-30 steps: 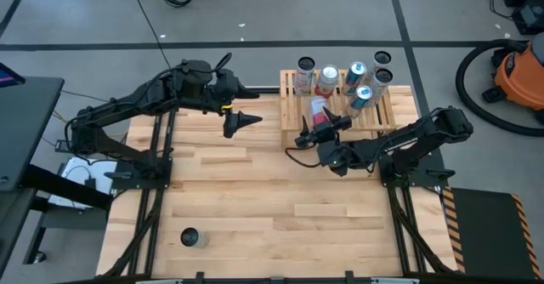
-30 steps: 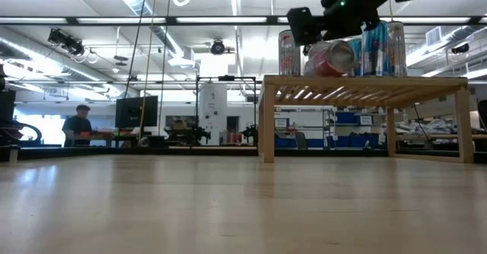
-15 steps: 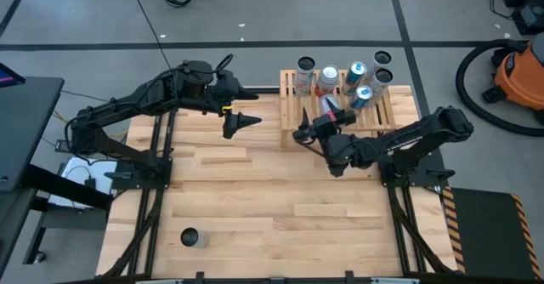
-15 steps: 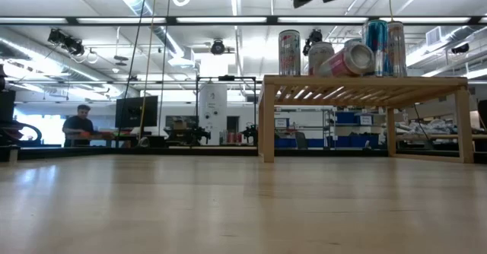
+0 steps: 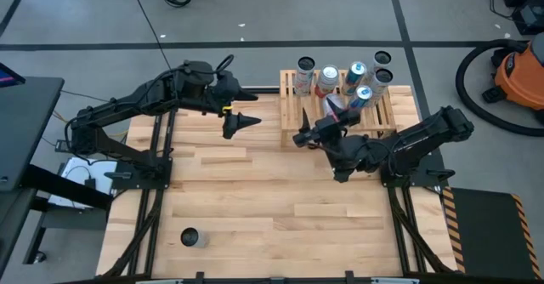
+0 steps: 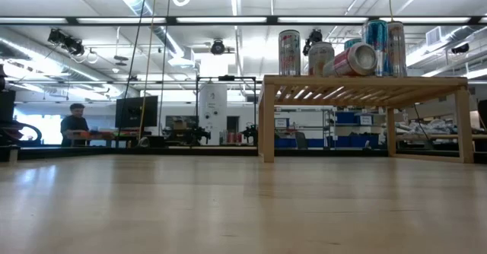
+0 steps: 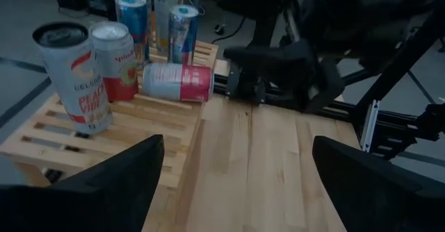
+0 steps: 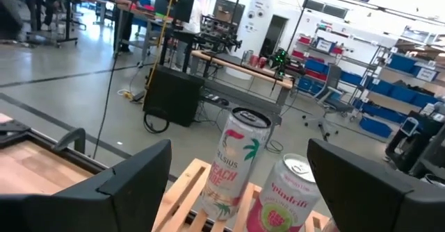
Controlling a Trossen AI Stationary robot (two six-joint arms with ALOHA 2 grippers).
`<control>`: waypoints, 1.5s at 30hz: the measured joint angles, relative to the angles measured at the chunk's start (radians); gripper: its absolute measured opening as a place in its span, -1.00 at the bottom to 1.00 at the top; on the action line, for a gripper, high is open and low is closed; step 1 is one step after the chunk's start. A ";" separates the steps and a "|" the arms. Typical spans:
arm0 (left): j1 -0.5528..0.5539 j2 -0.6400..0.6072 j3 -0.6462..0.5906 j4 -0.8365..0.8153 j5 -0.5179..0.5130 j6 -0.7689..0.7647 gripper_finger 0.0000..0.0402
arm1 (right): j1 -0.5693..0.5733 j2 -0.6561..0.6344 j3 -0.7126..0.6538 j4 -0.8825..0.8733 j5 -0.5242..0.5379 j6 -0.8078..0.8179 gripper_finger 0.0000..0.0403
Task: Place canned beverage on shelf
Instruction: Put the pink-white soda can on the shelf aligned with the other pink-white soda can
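The shelf (image 5: 293, 105), a low light-wood slatted rack, stands at the table's far right. A pink-and-white can (image 5: 337, 107) lies on its side on the slats (image 6: 355, 60), resting against the several cans that stand upright behind it, among them a tall one (image 7: 73, 76) at the far left corner. My right gripper (image 5: 311, 132) hangs open above the shelf's near left corner and holds nothing. My left gripper (image 5: 251, 105) hovers open to the left of the shelf, also with nothing in it.
One dark can (image 5: 191, 237) stands alone near the table's near left corner. The wooden table top (image 5: 255, 190) between the arms is bare. Beyond the table an orange vacuum (image 5: 518, 71) stands on the floor, and a person (image 6: 74, 125) is far off in the room.
My right gripper has risen from around the lying pink can, out of the top of the low view, its wrist rolling. The can stays on the slats and has shifted a little toward the shelf's right.
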 joint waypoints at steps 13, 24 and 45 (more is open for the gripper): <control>0.000 0.000 0.000 -0.010 0.000 -0.034 0.84 | 0.000 0.000 0.114 0.001 0.000 -0.253 0.72; 0.000 0.000 0.000 -0.011 0.000 -0.068 0.84 | -0.001 -0.074 0.178 -0.030 -0.001 -0.529 0.72; 0.000 0.000 0.000 -0.009 0.053 -0.095 0.84 | 0.181 -0.444 0.178 -0.126 -0.187 -0.531 0.66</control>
